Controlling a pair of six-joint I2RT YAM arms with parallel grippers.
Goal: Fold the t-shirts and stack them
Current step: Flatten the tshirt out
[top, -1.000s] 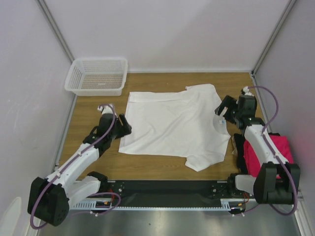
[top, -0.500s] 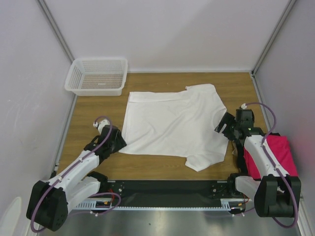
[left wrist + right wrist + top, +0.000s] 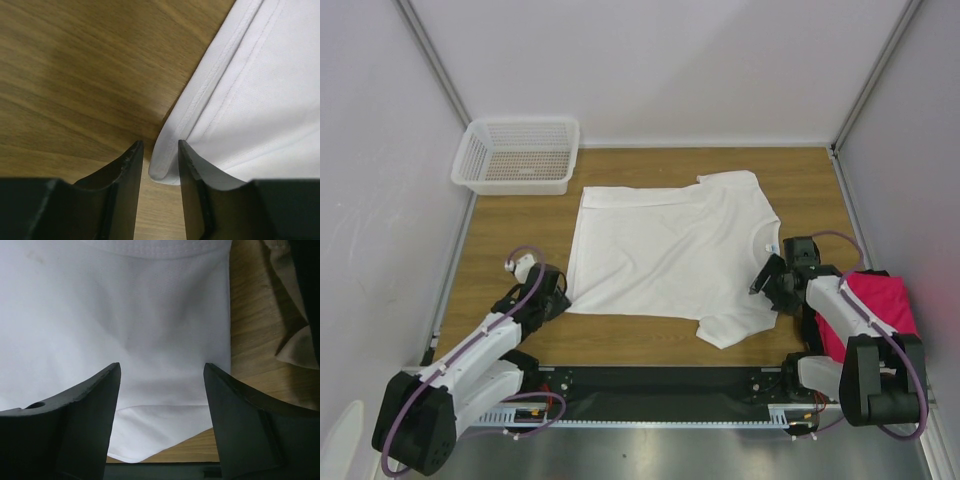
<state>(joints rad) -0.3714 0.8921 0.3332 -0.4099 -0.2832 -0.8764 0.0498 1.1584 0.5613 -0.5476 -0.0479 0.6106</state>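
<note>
The large white t-shirt (image 3: 665, 250) lies spread flat on the wooden table. My left gripper (image 3: 558, 295) is low at its near-left hem corner. In the left wrist view the jaws (image 3: 157, 145) stand narrowly open, with the corner of the white shirt (image 3: 260, 90) between the fingertips and wood showing in the gap. My right gripper (image 3: 760, 288) is wide open and empty over the shirt's right side by the near sleeve; the right wrist view (image 3: 162, 367) shows white cloth (image 3: 125, 300) between the fingers. The magenta-pink shirt (image 3: 875, 310) lies at the right edge, with black cloth (image 3: 810, 325) beside it.
A white mesh basket (image 3: 516, 155) stands at the far left corner. A beige scrap (image 3: 292, 340) lies on the wood right of the white shirt. Grey walls close in the left, right and back sides. Bare wood shows left of the shirt (image 3: 505, 240).
Both grippers moved toward the near edge. The left one went from the shirt's left hem to its near-left corner. The right one went from the collar side toward the near sleeve.
</note>
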